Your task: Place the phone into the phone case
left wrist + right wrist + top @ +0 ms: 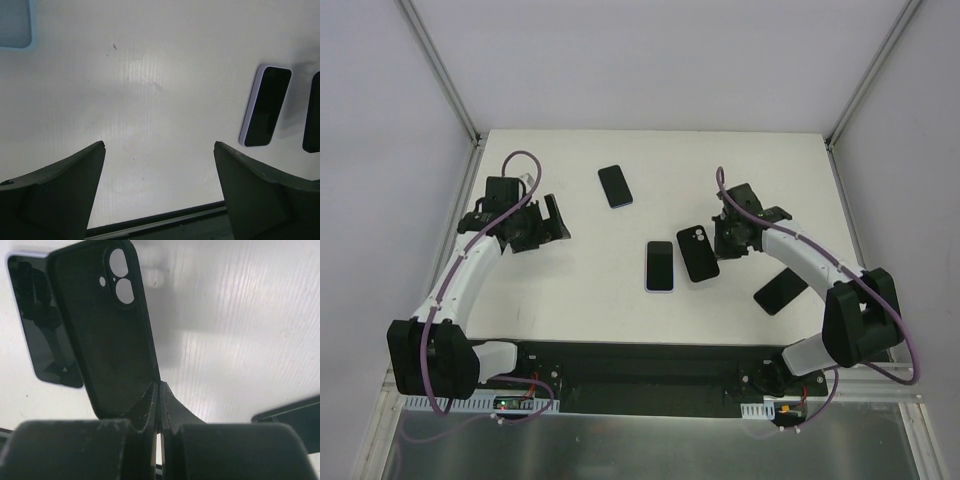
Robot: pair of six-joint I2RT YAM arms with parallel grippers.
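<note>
My right gripper [723,243] is shut on the edge of a black phone case [697,253] and holds it just right of a phone with a pale lilac rim [660,265] lying screen up at the table's middle. In the right wrist view the black phone case [105,325] shows its hollow inside with camera holes, pinched at its right rim by my right gripper [159,390]; the phone [42,335] lies beside it on the left. My left gripper [552,218] is open and empty at the far left. The left wrist view shows the phone [265,106] far right.
Another dark phone [615,186] lies farther back at the middle. A black phone or case [781,291] lies near the right arm, also in the right wrist view [290,412]. A pale blue object [15,22] sits at the left wrist view's top left corner.
</note>
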